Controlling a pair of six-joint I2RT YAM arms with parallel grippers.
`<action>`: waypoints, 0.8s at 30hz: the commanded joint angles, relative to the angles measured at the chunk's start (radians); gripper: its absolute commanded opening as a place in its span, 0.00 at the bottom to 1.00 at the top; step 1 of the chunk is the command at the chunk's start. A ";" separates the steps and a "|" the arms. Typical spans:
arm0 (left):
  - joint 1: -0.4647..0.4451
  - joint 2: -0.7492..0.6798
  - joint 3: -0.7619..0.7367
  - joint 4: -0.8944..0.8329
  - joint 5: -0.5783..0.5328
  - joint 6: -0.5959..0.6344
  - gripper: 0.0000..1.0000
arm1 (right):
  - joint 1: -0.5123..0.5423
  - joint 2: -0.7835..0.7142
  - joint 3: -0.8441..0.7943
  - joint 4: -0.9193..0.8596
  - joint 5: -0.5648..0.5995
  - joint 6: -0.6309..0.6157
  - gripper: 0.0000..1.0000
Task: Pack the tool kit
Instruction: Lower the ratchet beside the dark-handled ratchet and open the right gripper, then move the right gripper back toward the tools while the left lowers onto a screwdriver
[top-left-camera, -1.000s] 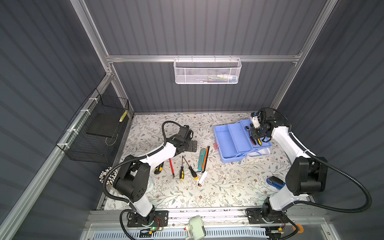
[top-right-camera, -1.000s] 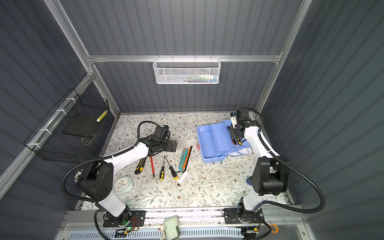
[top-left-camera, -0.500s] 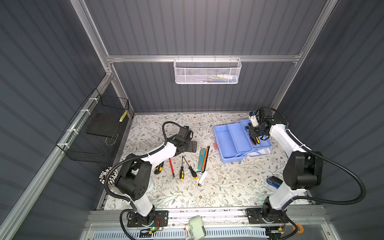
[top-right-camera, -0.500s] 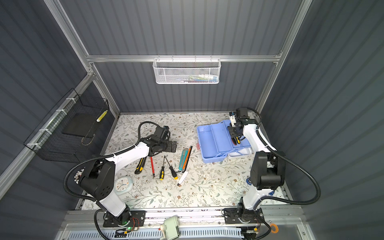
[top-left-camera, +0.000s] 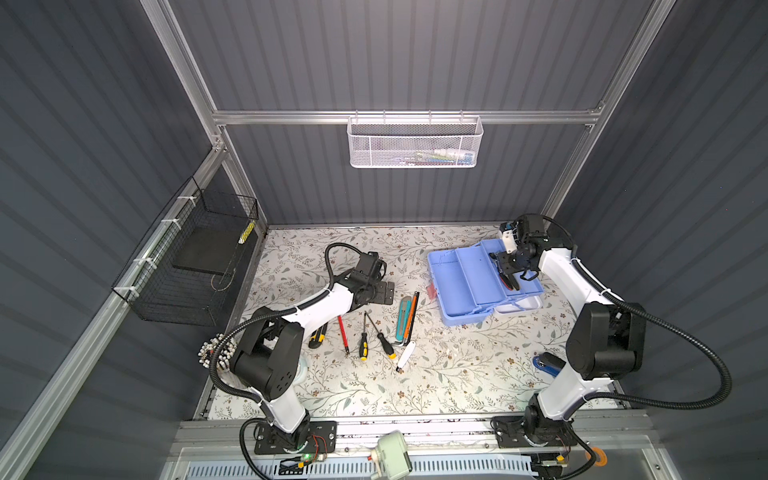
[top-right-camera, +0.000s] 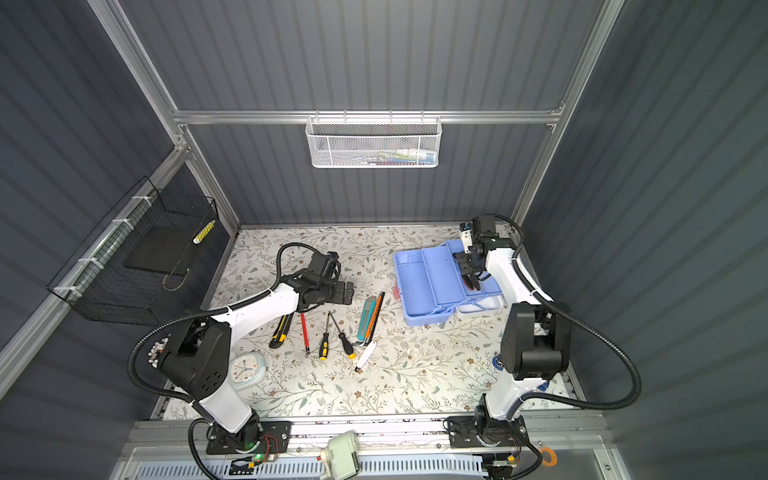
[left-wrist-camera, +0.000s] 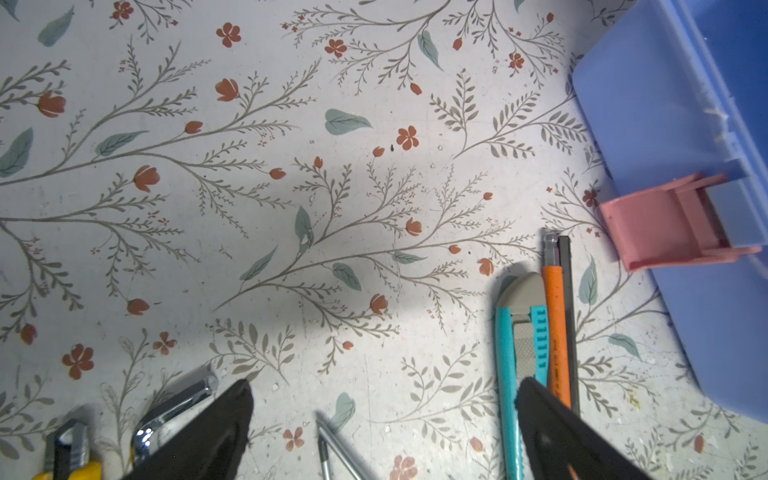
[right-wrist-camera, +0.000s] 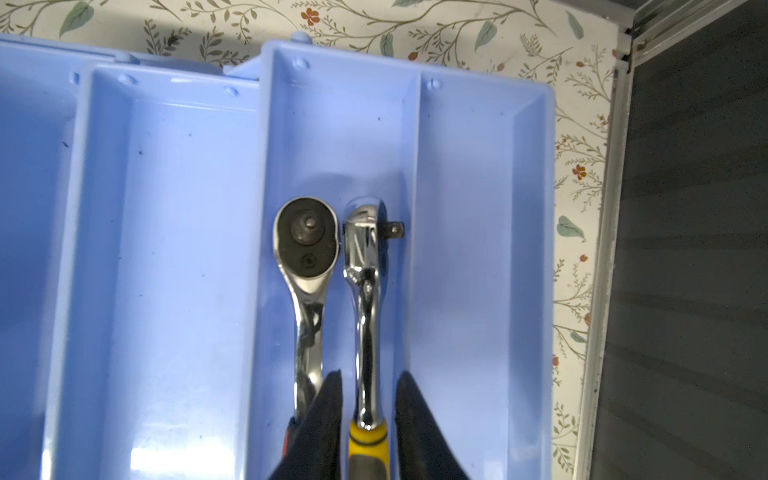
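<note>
**Two ratchets in the tray, the other tools loose on the table**

The open tool box (top-left-camera: 453, 282) stands near the far right corner of the flowered table (top-left-camera: 457, 374). Its blue trays are spread in steps and its pink latch (left-wrist-camera: 660, 232) faces the middle of the surface.

The right gripper (right-wrist-camera: 370, 376) hangs low over the raised tray on the side toward the table's right edge. Its fingers (right-wrist-camera: 324, 428) are slightly parted on either side of a yellow-handled ratchet (right-wrist-camera: 368, 291). A sliver of blue shows between each finger and the steel shaft, so the tool lies released. A second ratchet (right-wrist-camera: 307, 257) lies just beside it in the same compartment.

The left gripper (top-left-camera: 383, 292) is spread wide and holds nothing. It sits low over the table left of the middle, just beyond a row of loose tools. From the left edge inward these are a yellow knife (top-left-camera: 318, 336), a red tool (top-left-camera: 342, 334), two black-and-yellow screwdrivers (top-left-camera: 363, 345), a teal knife (top-left-camera: 402, 318) touching an orange tool (top-left-camera: 411, 313), and a white tool (top-left-camera: 406, 355).

A blue stapler (top-left-camera: 546, 363) lies by the right edge and a clock (top-right-camera: 247, 370) near the near left corner.
</note>
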 joint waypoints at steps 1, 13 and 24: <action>0.007 0.004 0.022 -0.020 0.012 0.003 1.00 | 0.004 -0.015 0.007 0.001 -0.010 0.007 0.29; 0.009 0.008 0.028 -0.040 0.003 -0.013 1.00 | 0.013 -0.085 -0.014 0.011 0.003 0.105 0.60; 0.007 -0.008 -0.003 -0.046 0.018 -0.052 1.00 | 0.022 -0.187 -0.060 0.021 0.035 0.267 0.87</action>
